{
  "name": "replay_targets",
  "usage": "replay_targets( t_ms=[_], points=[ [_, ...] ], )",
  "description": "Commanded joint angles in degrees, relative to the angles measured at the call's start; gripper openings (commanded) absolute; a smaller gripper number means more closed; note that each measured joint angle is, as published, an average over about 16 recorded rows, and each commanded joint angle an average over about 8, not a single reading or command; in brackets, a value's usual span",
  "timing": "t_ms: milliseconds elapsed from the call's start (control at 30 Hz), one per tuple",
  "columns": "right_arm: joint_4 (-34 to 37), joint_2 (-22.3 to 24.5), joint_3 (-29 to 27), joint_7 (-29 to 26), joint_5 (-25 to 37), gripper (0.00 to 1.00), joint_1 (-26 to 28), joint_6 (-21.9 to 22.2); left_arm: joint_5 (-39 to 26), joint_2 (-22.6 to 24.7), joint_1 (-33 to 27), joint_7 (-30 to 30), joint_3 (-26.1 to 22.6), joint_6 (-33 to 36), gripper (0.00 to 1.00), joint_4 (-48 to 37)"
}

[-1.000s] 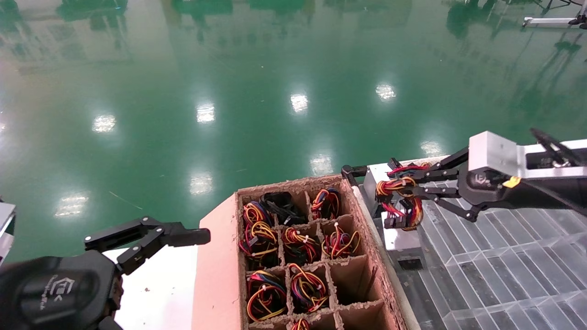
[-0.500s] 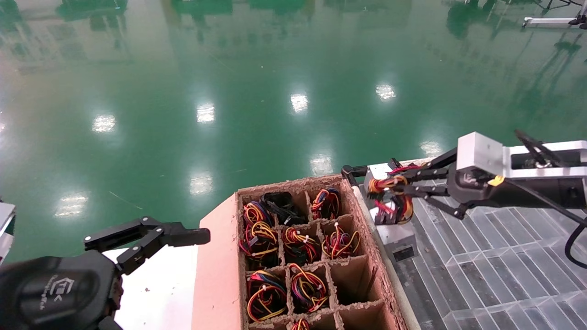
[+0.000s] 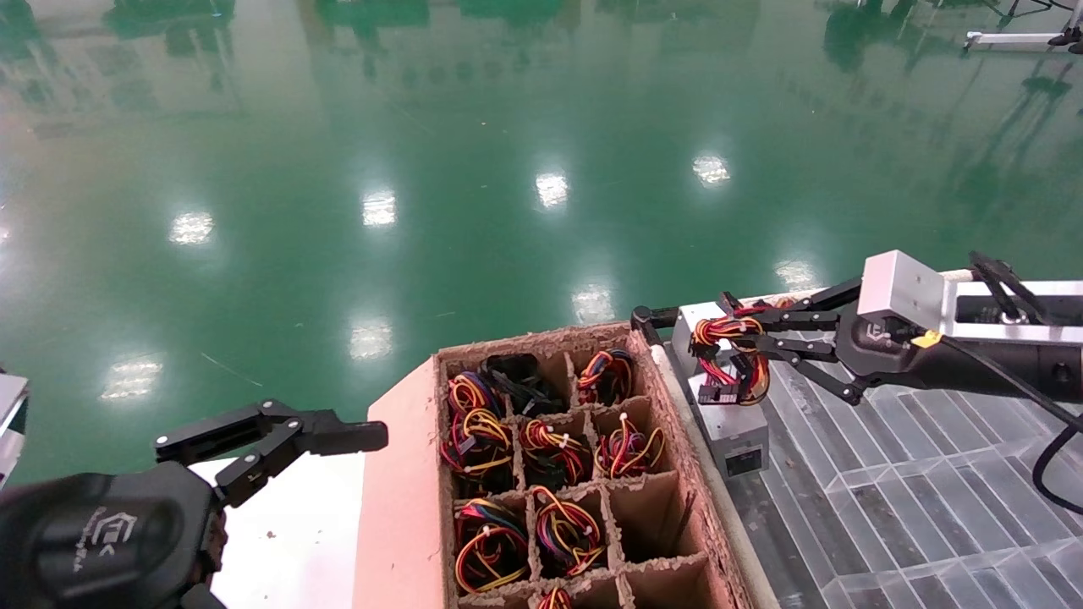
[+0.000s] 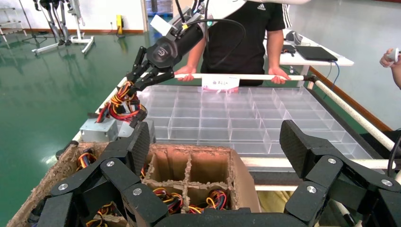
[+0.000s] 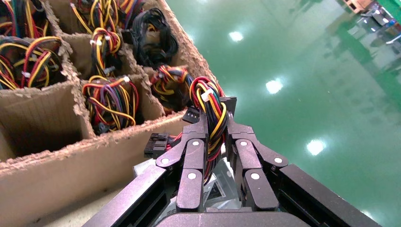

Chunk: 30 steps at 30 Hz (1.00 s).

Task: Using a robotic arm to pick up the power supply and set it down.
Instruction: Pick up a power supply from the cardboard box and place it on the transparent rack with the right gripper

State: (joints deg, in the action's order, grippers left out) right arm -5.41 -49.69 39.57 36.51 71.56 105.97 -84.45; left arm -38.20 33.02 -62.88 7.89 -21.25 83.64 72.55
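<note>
Head view: right claw (image 3: pixel 744 342) clamped on wire loop of power supply (image 3: pixel 729 427), box now hanging lower than half second ago, just beside cardboard crate (image 3: pixel 677 423), over clear divider tray (image 3: pixel 914 474). Whether box touches tray, cannot tell. Arm has pulled back slightly toward right. Right wrist view confirms fingers (image 5: pixel 191 161) pinching wire bundle tight. Looks like set-down underway; release comes next, judging by drop. Left claw (image 3: pixel 338 437) parked low at left, jaws wide, empty.
</note>
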Motion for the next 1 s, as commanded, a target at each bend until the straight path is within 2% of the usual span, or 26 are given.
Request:
replay_targets(
  t_ms=[33, 600, 667, 700, 900, 933, 967, 1000],
  points=[
    [0.9, 0.0, -0.2, 0.7, -0.2, 0.00, -0.2, 0.1, 0.0, 0.0, 0.0, 0.0, 0.0, 0.0, 1.00, 0.0],
    [5.0, 0.4, -1.6, 5.0, -2.2, 0.00, -3.0, 3.8, 0.0, 0.0, 0.0, 0.0, 0.0, 0.0, 1.00, 0.0],
    [5.1, 0.5, -1.7, 5.4, -2.4, 0.03, -3.3, 3.9, 0.0, 0.0, 0.0, 0.0, 0.0, 0.0, 1.00, 0.0],
    [5.2, 0.5, -1.8, 5.6, -2.5, 0.09, -3.5, 4.0, 0.0, 0.0, 0.0, 0.0, 0.0, 0.0, 1.00, 0.0],
    [5.2, 0.4, -1.9, 6.3, -2.8, 0.83, -3.9, 4.3, 0.0, 0.0, 0.0, 0.0, 0.0, 0.0, 1.00, 0.0],
    [5.3, 0.4, -2.0, 6.4, -2.8, 0.93, -3.9, 4.4, 0.0, 0.0, 0.0, 0.0, 0.0, 0.0, 1.00, 0.0],
    [5.3, 0.4, -2.0, 6.4, -2.8, 0.99, -3.9, 4.5, 0.0, 0.0, 0.0, 0.0, 0.0, 0.0, 1.00, 0.0],
    [5.3, 0.4, -2.0, 6.5, -2.9, 1.00, -4.0, 4.6, 0.0, 0.0, 0.0, 0.0, 0.0, 0.0, 1.00, 0.0]
  ],
)
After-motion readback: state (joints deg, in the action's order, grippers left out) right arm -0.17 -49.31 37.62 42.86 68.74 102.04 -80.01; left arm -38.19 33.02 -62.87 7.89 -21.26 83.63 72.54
